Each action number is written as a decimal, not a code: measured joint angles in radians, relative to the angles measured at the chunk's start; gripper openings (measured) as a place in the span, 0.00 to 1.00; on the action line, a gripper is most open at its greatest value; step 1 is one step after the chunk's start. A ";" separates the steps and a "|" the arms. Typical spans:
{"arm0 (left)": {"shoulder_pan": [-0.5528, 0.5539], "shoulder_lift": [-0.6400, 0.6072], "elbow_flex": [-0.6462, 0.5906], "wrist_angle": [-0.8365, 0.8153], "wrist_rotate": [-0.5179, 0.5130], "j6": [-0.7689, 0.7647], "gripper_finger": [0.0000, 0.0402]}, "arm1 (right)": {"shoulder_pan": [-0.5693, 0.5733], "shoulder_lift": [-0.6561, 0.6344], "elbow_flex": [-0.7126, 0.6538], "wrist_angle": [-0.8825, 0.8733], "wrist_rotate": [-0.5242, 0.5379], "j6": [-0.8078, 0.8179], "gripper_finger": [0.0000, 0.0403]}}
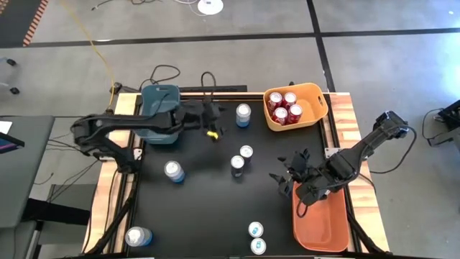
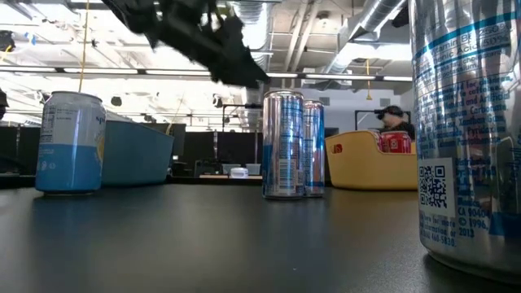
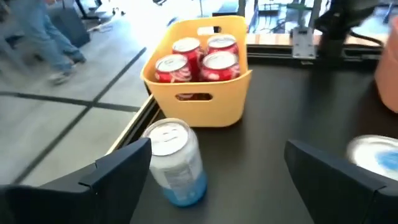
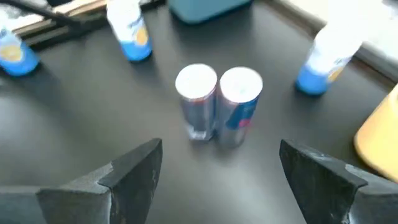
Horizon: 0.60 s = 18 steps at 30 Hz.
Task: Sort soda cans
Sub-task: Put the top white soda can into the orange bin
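We see a black-topped bench (image 1: 208,208) with wooden side rails, standing on a grey concrete floor marked with dark lines. The low view looks into a large hall with ceiling ducts and a person in a cap behind the far bins.

Left end effector (image 1: 210,122) is stretched over the far part of the bench, just right of the teal plastic bin (image 1: 159,97). Its fingers (image 3: 118,171) are spread wide with nothing between them. Right end effector (image 1: 289,171) hovers at the right side, beside the orange tray (image 1: 320,229), jaws likewise wide and empty.

The yellow plastic bin (image 1: 316,101) at the far right holds four red soda cans (image 1: 284,106). A blue-banded can (image 1: 243,114) stands between the left end effector and that bin. Two silver-grey cans (image 1: 241,160) stand touching at bench centre, in line with the right end effector. Another blue can (image 1: 174,171) stands left of centre, one more (image 1: 138,236) at the near left corner. Two cans (image 1: 256,238) stand close together at the near edge.
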 joint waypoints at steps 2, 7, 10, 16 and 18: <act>0.050 0.057 0.000 0.078 0.060 0.002 0.90 | 0.001 0.004 0.000 -0.001 0.073 0.000 0.85; 0.135 0.195 0.002 0.229 0.156 0.028 0.90 | -0.003 0.009 0.000 -0.003 0.133 0.000 0.85; 0.170 0.267 0.041 0.247 0.246 0.006 0.90 | -0.010 0.008 0.000 -0.014 0.133 0.000 0.85; 0.201 0.399 0.163 0.204 0.289 -0.006 0.90 | -0.033 0.009 0.000 -0.035 0.148 0.007 0.85; 0.205 0.430 0.202 0.176 0.289 -0.006 0.90 | -0.035 0.009 0.000 -0.036 0.148 0.012 0.85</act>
